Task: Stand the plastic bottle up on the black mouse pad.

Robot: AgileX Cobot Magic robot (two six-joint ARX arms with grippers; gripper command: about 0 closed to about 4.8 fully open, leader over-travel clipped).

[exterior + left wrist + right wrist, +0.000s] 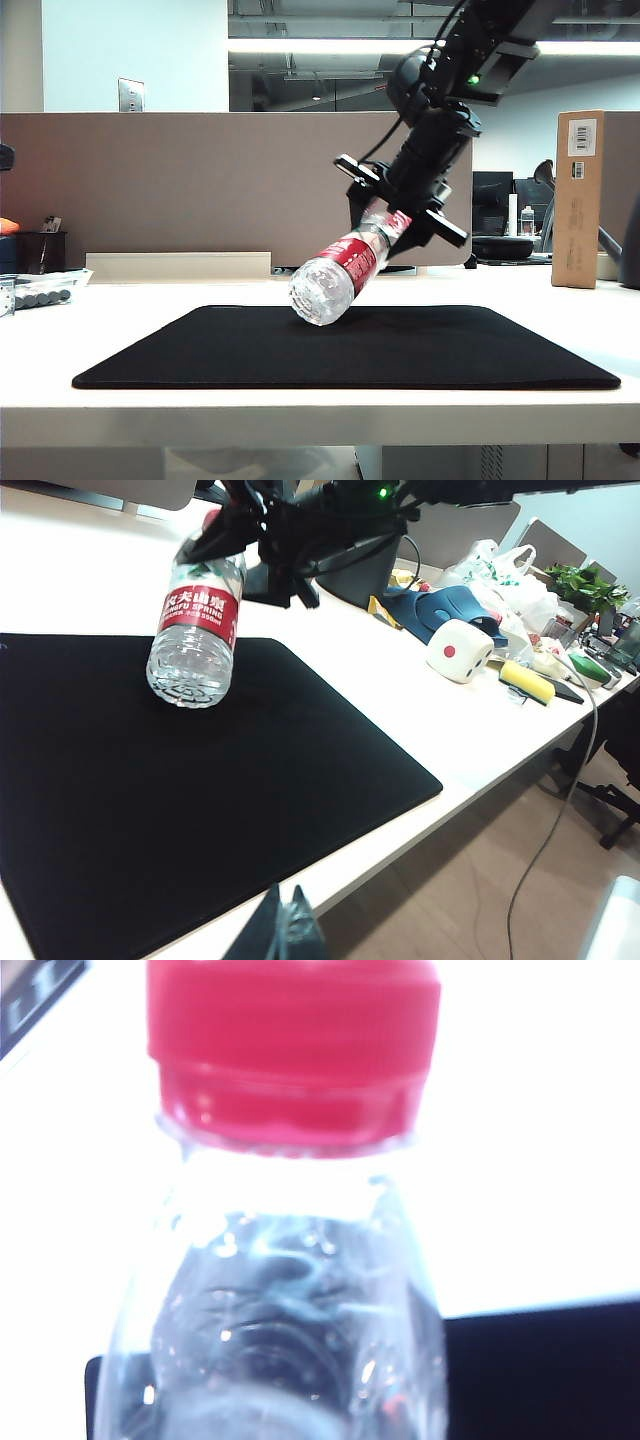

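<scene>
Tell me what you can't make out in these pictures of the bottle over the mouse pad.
- Right gripper: its hold at the plastic bottle neck is masked by black hardware in the exterior view; its fingers are outside the right wrist view.
- Bottle base against the black mouse pad: touching or just above, unclear in every view.
- Left gripper: cut off by the left wrist view's edge.
- Bottle label: small print too tiny.

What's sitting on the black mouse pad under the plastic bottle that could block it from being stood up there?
Nothing visible. The right end effector holds the plastic bottle tilted above the black mouse pad, whose surface shows bare below it.
</scene>
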